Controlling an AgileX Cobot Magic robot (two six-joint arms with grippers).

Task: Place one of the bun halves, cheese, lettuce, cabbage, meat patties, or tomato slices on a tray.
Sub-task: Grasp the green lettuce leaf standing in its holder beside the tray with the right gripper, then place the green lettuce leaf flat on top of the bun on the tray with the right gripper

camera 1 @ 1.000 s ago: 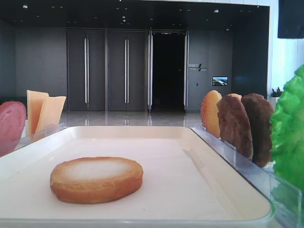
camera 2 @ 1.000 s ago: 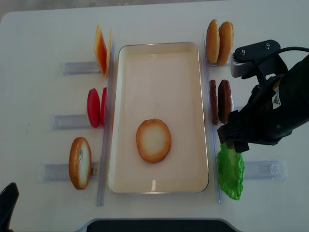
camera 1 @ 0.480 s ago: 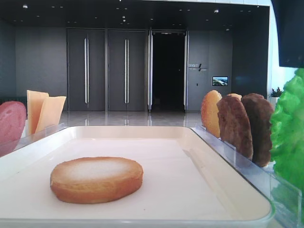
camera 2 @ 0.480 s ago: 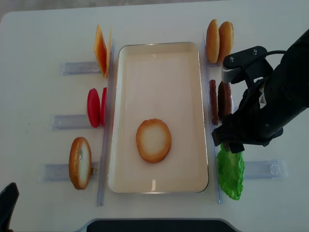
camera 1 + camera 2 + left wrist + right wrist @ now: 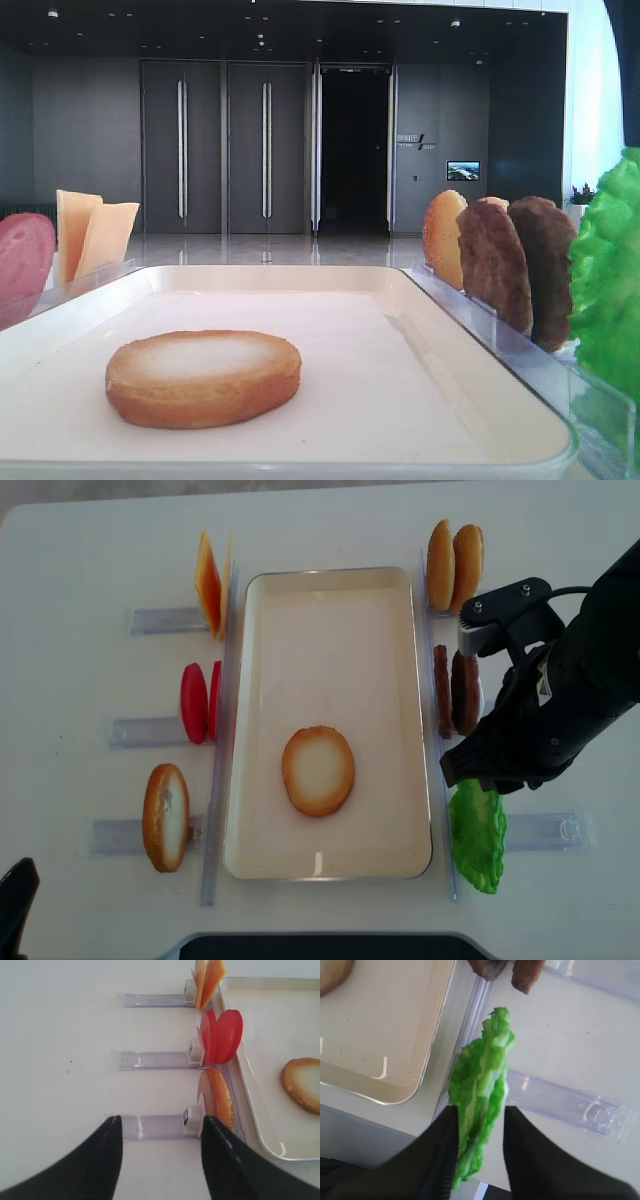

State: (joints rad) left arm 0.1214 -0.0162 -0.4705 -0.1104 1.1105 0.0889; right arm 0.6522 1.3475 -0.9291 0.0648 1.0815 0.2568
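Observation:
The cream-white tray (image 5: 330, 650) lies in the middle of the table with one bun half (image 5: 318, 770) flat on it, pale face up. The green lettuce (image 5: 482, 1080) stands on edge in a clear holder just right of the tray's near corner. My right gripper (image 5: 481, 1109) is down over it, one finger on each side. The left finger touches the leaf, while a narrow gap shows at the right finger. My left gripper (image 5: 161, 1120) hangs open and empty above the table, near a bun half (image 5: 220, 1097) in its holder.
Standing in clear holders on the left of the tray are cheese (image 5: 212, 585), tomato slices (image 5: 200, 702) and a bun half (image 5: 166, 817). On its right are two bun halves (image 5: 455, 567) and meat patties (image 5: 456, 690), partly under my right arm (image 5: 550, 710).
My right arm has shifted left and come down over the lettuce, and its jaws have narrowed around the leaf. The left gripper and the bun half on the tray have not moved.

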